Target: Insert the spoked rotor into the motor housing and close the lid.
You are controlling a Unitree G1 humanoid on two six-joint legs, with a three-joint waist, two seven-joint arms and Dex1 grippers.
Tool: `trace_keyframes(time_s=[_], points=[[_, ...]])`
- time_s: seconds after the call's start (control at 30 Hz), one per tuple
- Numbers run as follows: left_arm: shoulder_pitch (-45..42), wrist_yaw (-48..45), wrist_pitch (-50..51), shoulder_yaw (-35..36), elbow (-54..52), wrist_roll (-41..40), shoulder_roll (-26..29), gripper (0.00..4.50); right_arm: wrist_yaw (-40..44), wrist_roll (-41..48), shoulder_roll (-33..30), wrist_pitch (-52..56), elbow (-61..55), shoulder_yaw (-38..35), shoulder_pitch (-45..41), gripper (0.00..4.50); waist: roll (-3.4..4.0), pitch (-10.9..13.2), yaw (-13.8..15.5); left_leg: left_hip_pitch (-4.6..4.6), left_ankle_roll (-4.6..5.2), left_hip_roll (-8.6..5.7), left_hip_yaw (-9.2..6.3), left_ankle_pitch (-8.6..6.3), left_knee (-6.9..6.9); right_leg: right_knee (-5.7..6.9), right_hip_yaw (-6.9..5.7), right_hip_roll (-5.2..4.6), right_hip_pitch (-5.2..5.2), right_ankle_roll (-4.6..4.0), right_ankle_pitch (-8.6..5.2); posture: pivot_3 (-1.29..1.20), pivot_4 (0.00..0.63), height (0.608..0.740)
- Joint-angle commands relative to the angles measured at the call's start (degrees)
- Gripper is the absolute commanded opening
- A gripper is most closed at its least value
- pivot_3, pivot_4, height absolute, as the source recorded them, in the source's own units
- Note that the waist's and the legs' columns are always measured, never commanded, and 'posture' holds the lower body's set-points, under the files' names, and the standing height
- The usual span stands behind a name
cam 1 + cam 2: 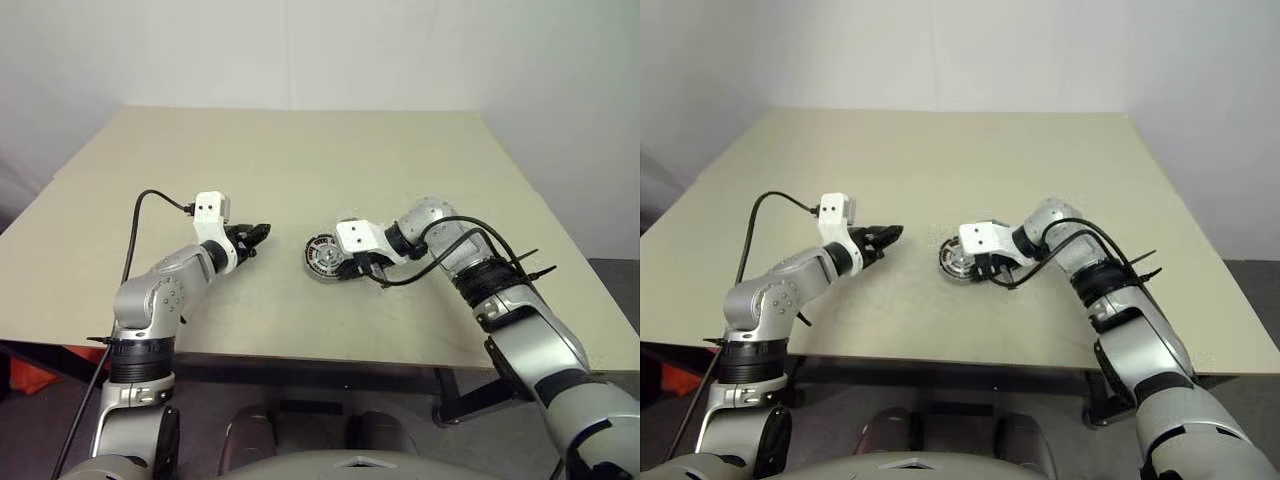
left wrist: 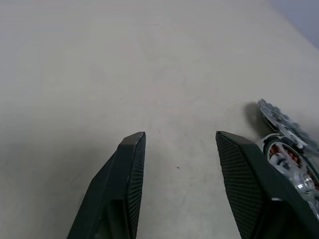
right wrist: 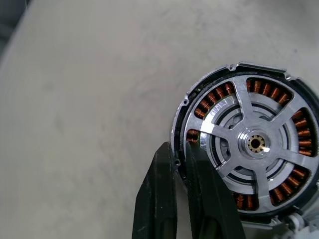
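- The motor housing point(image 3: 249, 144) lies flat on the table point(image 1: 300, 170), directly under the right gripper point(image 3: 180, 149); the spoked rotor point(image 3: 256, 144) already sits inside it, its silvery spokes over the ring of copper windings.
- The right gripper is closed, its two black fingers point(image 3: 158, 194) pinched on the dark rim of the housing, one finger outside the rim and one just inside, over the windings.
- The left gripper point(image 2: 179, 149) stands open and holds nothing; the housing is near it, just beyond its one finger and apart from it.
- Handling, as I judge: the housing looks metal, stiff and rather heavy for its size; the rim is thin and smooth, so a pinch there could slip; the copper windings are fragile and the fingers should not press on them; the outer rim is the better place to hold.
- Count: one motor housing; one spoked rotor with six spokes; two grippers.
- A second toothed silvery disc point(image 2: 279, 117) shows just behind the housing, tilted; perhaps the lid, but I cannot tell surely.
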Motion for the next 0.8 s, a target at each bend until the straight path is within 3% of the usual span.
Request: trace_keyframes(time_s=[0.03, 0.27, 0.43, 0.6, 0.8], points=[[0.03, 0.46, -0.06, 1.24, -2.1, -0.24, -0.05, 2.37, -0.13, 3.34, 1.3, 14.08, -7.67, -1.68, 0.05, 0.01, 0.0, 0.0, 0.02, -0.02, 0.0, 0.03, 0.0, 0.0, -0.01, -0.01, 0.0, 0.05, -0.03, -0.01, 0.0, 0.0, 0.0, 0.74], [1.67, 1.24, 0.28, 1.56, -3.62, -0.44, -0.36, 2.37, -6.07, 7.75, 5.8, 43.65, -16.33, -3.61, -2.61, 0.01, 0.01, 0.0, 0.05, -0.15, -0.04, 0.08, 0.01, 0.01, -0.06, -0.05, 0.0, 0.09, -0.18, -0.05, -0.03, 0.0, 0.0, 0.74], [1.88, 1.62, 0.56, 2.24, -4.18, -0.49, -0.25, 2.37, -12.75, 11.04, 10.15, 58.1, -17.72, -4.72, -4.47, 0.01, 0.02, 0.01, 0.12, -0.06, -0.23, 0.09, -0.04, 0.12, -0.13, 0.0, 0.0, 0.1, -0.16, -0.05, -0.03, 0.0, 0.0, 0.74], [2.02, 1.71, 0.66, 3.2, -4.45, -0.56, 0.39, 2.37, -22.46, 12.24, 15.96, 64.81, -13.84, -7.21, -5.75, 0.01, 0.02, 0.01, 0.06, 0.04, -0.52, 0.07, -0.05, 0.28, -0.28, -0.01, 0.01, 0.1, -0.12, -0.05, -0.03, 0.0, 0.0, 0.74], [2.04, 1.81, 0.84, 3.78, -4.68, -0.53, 0.82, 2.37, -33.17, 12.31, 21.89, 62.28, -3.01, -12.47, -9.11, 0.01, 0.02, 0.0, -0.01, 0.31, -1.04, 0.12, -0.16, 0.59, -0.64, 0.0, 0.05, 0.26, -0.12, 0.08, -0.11, 0.0, 0.0, 0.74]])
